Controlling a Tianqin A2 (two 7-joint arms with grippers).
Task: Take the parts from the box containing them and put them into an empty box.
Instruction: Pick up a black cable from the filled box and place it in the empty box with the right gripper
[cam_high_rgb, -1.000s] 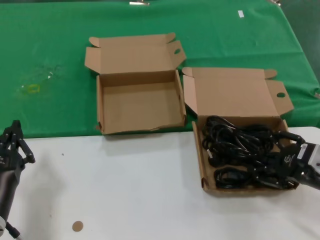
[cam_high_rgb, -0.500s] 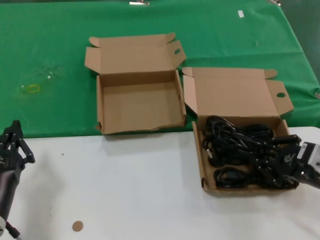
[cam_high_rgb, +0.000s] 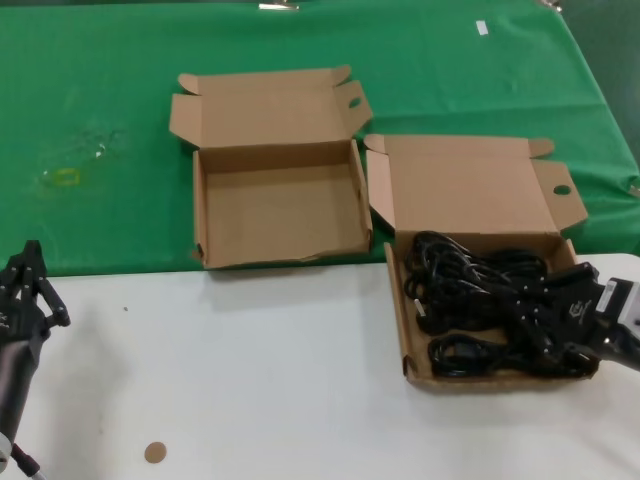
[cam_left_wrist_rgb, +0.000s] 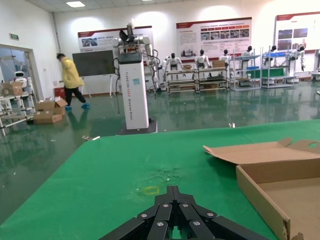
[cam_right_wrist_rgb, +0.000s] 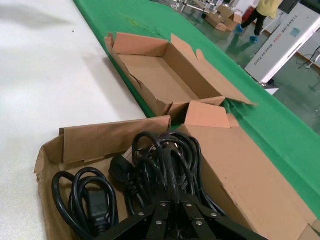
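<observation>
even overhead light, soft shadows

lit brightly from ceiling panels (cam_left_wrist_rgb: 75, 4) seen in the left wrist view. mirrored as pale streaks on the glossy hall floor (cam_left_wrist_rgb: 60, 145). faint, soft-edged shadow along the empty box (cam_high_rgb: 275, 205) front wall on the white desk (cam_high_rgb: 250, 380). near white-out on that desk in the right wrist view. slightly soft in the head view; black parts (cam_high_rgb: 480, 300) merged into one dark mass.

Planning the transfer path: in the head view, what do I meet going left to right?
Left claw at the table's left edge → empty box on the green cloth → box of cords → black cords inside it → right claw, down among the cords at that box's right side.
</observation>
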